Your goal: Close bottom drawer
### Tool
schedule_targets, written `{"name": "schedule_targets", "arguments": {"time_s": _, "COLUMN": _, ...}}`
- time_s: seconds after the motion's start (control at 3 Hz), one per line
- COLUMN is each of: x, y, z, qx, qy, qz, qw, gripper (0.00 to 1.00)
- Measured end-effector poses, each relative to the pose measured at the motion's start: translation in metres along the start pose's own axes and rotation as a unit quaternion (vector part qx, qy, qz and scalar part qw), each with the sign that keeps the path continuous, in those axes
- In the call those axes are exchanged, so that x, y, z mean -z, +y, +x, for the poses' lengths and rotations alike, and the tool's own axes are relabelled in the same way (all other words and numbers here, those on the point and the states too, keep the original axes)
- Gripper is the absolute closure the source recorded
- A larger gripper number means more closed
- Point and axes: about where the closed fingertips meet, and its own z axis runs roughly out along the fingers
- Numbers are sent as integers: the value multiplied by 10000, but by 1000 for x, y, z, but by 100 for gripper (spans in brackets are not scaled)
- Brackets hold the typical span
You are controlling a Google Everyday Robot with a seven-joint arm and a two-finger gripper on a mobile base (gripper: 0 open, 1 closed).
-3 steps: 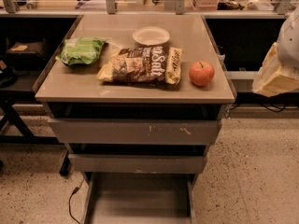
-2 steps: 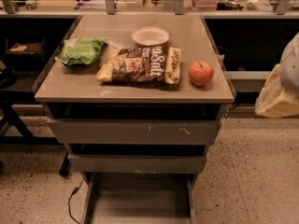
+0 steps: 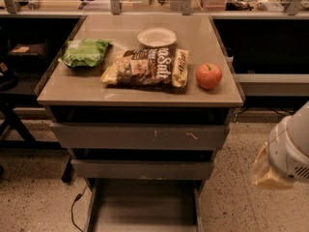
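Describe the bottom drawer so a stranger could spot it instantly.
Find the grey cart with an apple on top; the pincer hangs off its lower right. Three drawers stack under the tabletop, and the bottom drawer is the lowest, nearest the floor. Unlike the two above, it is the narrowest and pulled furthest out, showing a flat grey tray.

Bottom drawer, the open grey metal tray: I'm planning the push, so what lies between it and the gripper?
Only bare speckled floor, in the camera view; the white-and-tan gripper hangs at the right edge, apart from the bottom drawer.

Tabletop [image 3: 87,88]: bowl [image 3: 157,36], apple [image 3: 208,76], brown bag [image 3: 147,67] (green bag [image 3: 85,52]).
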Motion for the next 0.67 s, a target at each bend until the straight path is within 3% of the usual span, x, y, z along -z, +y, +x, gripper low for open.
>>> {"name": "schedule_targets", "arguments": {"time_s": 0.67, "x": -23, "y": 15, "z": 4, "qx": 18, "qy": 11, "qz": -268, "qw": 9996, "gripper": 100}}
